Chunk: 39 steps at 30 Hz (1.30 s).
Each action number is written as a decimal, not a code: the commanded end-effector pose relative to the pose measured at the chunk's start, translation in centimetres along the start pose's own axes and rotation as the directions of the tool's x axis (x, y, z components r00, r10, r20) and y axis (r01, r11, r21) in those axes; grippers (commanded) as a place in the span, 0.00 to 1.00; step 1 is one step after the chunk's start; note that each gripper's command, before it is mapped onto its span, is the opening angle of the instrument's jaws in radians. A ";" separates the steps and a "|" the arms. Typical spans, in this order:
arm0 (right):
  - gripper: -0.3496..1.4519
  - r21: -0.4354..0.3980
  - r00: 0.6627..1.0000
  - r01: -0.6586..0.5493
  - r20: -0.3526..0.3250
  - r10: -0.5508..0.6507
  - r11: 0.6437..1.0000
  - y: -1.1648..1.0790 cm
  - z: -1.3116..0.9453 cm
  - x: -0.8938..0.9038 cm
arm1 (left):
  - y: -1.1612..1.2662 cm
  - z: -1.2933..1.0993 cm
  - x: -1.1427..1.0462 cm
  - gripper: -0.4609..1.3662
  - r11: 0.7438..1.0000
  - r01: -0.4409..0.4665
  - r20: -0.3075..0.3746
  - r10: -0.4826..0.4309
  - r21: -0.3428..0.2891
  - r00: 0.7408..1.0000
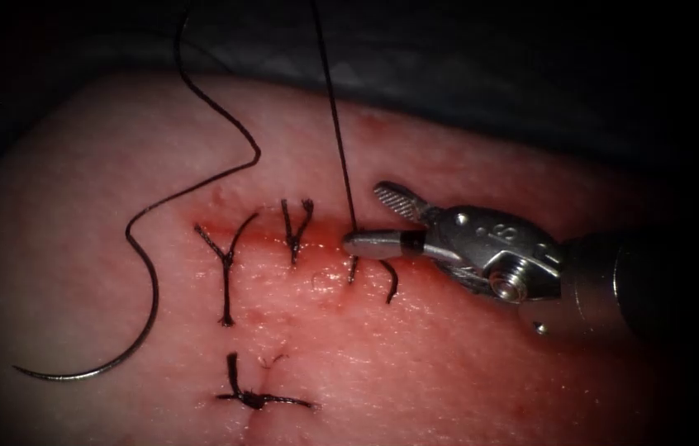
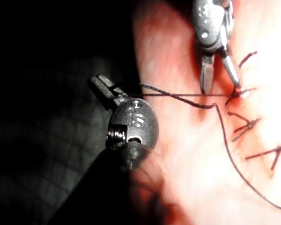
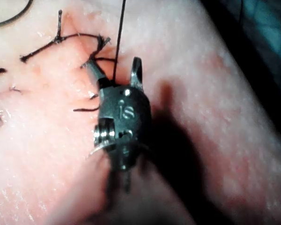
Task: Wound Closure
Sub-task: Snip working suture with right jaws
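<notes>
Needle [image 1: 122, 355] free on tissue [image 1: 449, 380] left of cut, left end effector [image 2: 107, 91] pinching thread [image 1: 337, 124], right end effector [image 1: 378, 219] spread, holding nothing

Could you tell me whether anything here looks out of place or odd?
Mildly: the needle lies loose on the tissue, left of the cut, held by neither tool. The left tool holds the thread taut; the right tool is open at the stitch.

dark cloth [image 1: 482, 74] | behind tissue, far side | gridded weave in left wrist view
</notes>
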 end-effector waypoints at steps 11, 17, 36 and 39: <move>0.59 -0.012 0.998 -0.009 -0.064 0.008 1.000 -0.03 0.11 0.05 | 0.00 0.01 0.03 0.06 1.000 0.002 -0.002 -0.002 -0.006 1.000; 0.61 -0.027 0.996 -0.014 -0.086 0.011 1.000 -0.03 0.22 0.07 | 0.01 0.02 0.12 0.06 1.000 -0.002 -0.012 0.002 -0.011 1.000; 0.72 -0.072 0.992 -0.030 -0.122 0.021 0.997 0.01 0.37 0.08 | 0.07 0.05 0.31 0.06 1.000 -0.006 -0.026 0.006 -0.017 1.000; 0.73 -0.074 0.992 -0.030 -0.123 0.020 0.997 0.00 0.39 0.08 | 0.08 0.06 0.34 0.06 1.000 -0.006 -0.026 0.006 -0.017 1.000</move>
